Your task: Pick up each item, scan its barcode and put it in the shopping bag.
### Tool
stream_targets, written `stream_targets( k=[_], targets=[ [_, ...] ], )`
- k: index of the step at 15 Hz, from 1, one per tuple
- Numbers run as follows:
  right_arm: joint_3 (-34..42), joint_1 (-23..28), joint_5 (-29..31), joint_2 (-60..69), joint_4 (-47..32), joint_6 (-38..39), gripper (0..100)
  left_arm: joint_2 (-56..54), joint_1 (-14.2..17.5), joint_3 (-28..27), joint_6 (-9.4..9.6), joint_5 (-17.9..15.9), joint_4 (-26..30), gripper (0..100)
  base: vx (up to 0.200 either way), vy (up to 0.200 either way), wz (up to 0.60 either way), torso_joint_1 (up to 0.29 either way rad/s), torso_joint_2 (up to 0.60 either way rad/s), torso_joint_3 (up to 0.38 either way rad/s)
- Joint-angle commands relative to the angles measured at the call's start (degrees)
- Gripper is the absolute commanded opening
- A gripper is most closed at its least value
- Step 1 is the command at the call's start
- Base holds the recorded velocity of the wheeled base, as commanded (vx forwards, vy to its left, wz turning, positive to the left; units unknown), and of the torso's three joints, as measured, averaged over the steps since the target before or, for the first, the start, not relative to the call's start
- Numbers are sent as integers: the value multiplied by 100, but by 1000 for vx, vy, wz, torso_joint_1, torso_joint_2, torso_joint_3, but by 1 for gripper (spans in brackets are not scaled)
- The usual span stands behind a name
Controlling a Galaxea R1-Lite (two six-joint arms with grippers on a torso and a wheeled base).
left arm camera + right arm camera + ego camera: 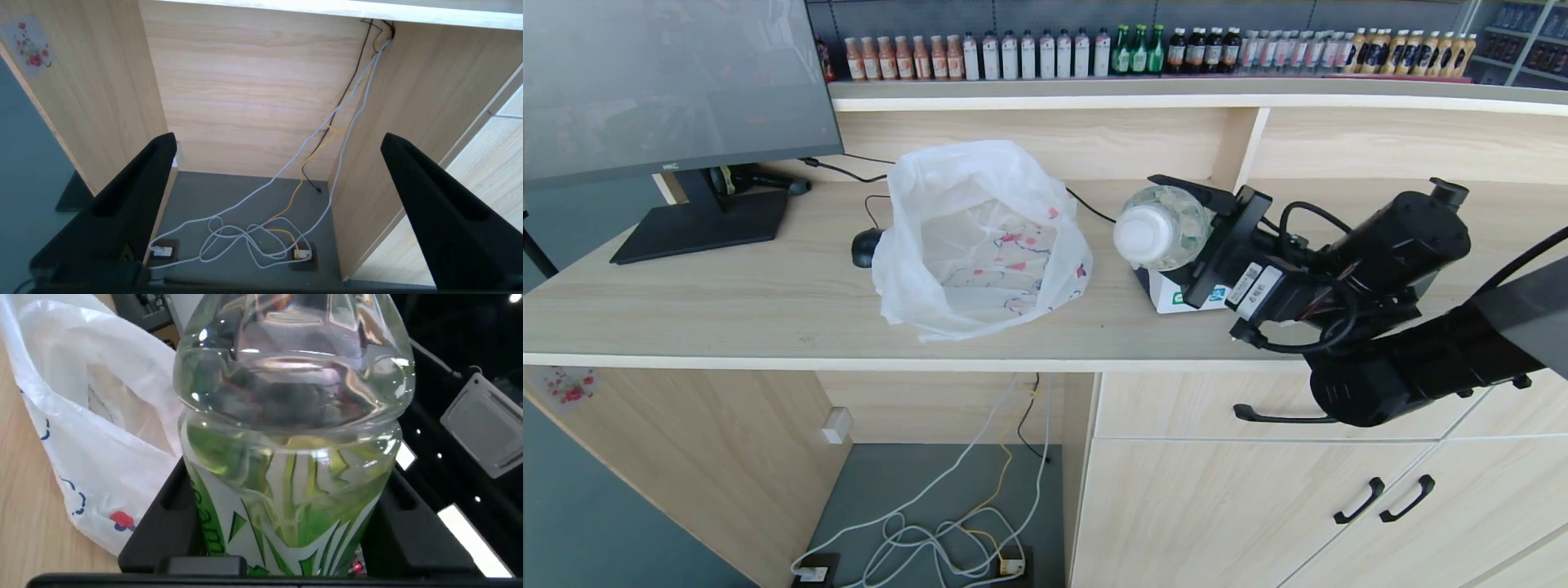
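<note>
**Checkout counter: bottle clamped in right gripper beside the open shopping bag**

The wooden counter (768, 302) carries all items under inspection. The shopping bag (980, 237) serves as the reference point throughout.

1. The monitor (670, 82) stands on its base well to the left of the bag, at the rear of the counter.
2. The shopping bag is white translucent plastic with red and blue print. It sits mid-counter with its mouth wide open and facing upward.
3. The right gripper (1170, 241) is positioned just right of the bag, at about the height of its rim. Its fingers (1188, 189) are closed against opposite sides of the bottle (1164, 224), pinching it firmly.
4. The bottle is clear plastic with a white cap and a green-and-white label. It is tilted, with the cap end turned towards the bag. In the right wrist view the bottle (294, 457) sits between the two black fingers, with the bag (90, 416) just beside it.
5. A white box (1168, 300) with green print lies on the counter right of the bag, directly beneath the bottle. Contact between bottle and box cannot be confirmed from this angle.
6. A black mouse (866, 247) rests against the left side of the bag.
7. The left gripper (278, 143) is below the bag's level and faces the recess under the counter, where loose cables (270, 237) lie on the floor. Its fingers (139, 196) are spread wide with nothing between them.
</note>
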State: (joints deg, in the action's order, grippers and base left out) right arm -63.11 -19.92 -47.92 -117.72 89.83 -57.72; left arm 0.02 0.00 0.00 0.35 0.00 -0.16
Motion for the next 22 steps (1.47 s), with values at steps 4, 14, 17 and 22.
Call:
stream_targets(
  k=[4, 14, 17, 22],
  targets=[
    [106, -513, 863, 593, 17, 798, 0, -2, 0, 0, 0, 0, -2, 100, 0, 0, 0, 0, 0, 0],
    [1205, -1286, 2859, 1841, 17, 3206, 0, -2, 0, 0, 0, 0, -2, 100, 0, 0, 0, 0, 0, 0],
    [1653, -1172, 3623, 1964, 17, 4366, 0, -2, 0, 0, 0, 0, -2, 100, 0, 0, 0, 0, 0, 0],
    [1925, -671, 4660, 1823, 17, 5983, 0, -2, -9, 0, 17, 0, -2, 100, 0, 0, 0, 0, 0, 0]
  ],
)
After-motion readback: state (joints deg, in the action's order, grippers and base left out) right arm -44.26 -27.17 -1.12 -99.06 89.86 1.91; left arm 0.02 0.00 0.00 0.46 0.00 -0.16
